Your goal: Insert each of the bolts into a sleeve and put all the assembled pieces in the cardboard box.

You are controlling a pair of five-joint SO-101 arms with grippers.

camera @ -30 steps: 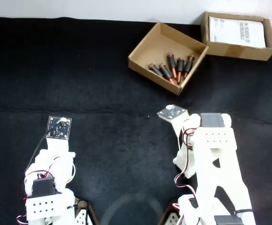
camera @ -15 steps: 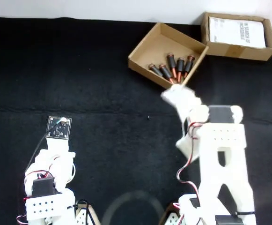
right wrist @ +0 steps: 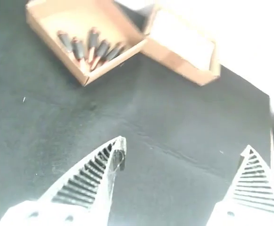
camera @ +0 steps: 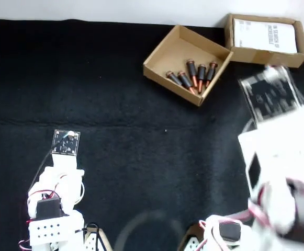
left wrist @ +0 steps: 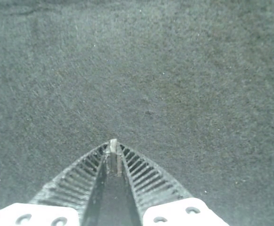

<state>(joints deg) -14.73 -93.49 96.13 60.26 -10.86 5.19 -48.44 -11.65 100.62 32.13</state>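
The open cardboard box [camera: 165, 49] sits at the back of the black mat and holds several assembled bolt-and-sleeve pieces [camera: 192, 73], dark sleeves with copper ends. The same box [right wrist: 56, 12] with its pieces [right wrist: 90, 46] appears in the right wrist view, well beyond my right gripper [right wrist: 184, 148], which is wide open with nothing between its fingers. The right arm [camera: 277, 136] is raised high at the right side of the table. My left gripper [left wrist: 113, 147] is shut on nothing, just above bare mat; its arm [camera: 57, 183] rests at the front left.
A second cardboard box [camera: 267, 39] holding a printed sheet stands at the back right, touching the first box's corner. The mat's far edge meets a white surface [camera: 89, 9]. A folded crease [camera: 115, 124] runs across the mat.
The right arm has swung up and to the right, away from the box's near corner, and now sits raised at the table's right side. The left arm has not moved.
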